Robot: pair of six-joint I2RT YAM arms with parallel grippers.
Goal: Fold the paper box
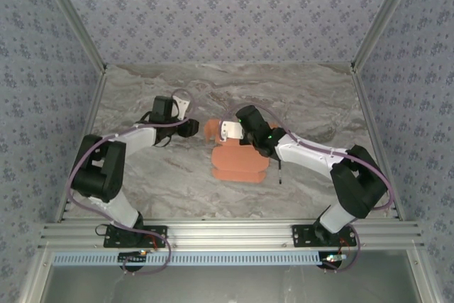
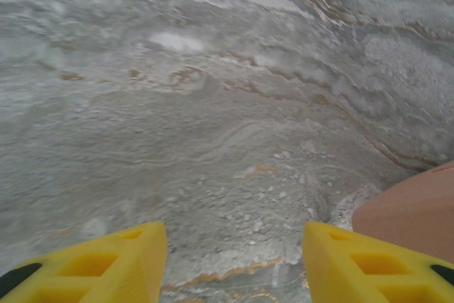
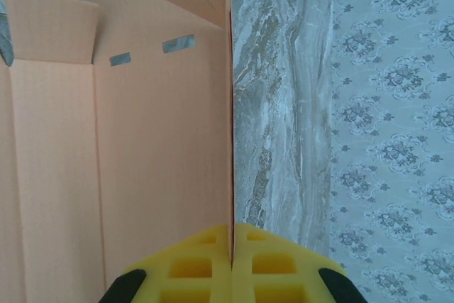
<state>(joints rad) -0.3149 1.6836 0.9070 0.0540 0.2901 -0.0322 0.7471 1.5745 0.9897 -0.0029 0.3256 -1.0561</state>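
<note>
The salmon-orange paper box (image 1: pixel 240 163) lies as a die-cut sheet in the middle of the marble table, with one flap raised at its far side. My right gripper (image 3: pixel 232 246) is shut on the edge of a raised panel of the paper box (image 3: pixel 156 140), the card pinched between its yellow fingers (image 3: pixel 191 267); two small slots show in that panel. In the top view the right gripper (image 1: pixel 228 131) sits at the sheet's far edge. My left gripper (image 1: pixel 193 127) stands open just left of the sheet, and a corner of the paper box (image 2: pixel 418 207) shows beside the left gripper's (image 2: pixel 234 260) right finger (image 2: pixel 362 264).
A thin dark pen-like stick (image 1: pixel 281 174) lies on the table right of the sheet, under the right arm. Patterned walls enclose the table (image 1: pixel 312 97) at the back and both sides. An aluminium rail (image 1: pixel 227 232) runs along the near edge.
</note>
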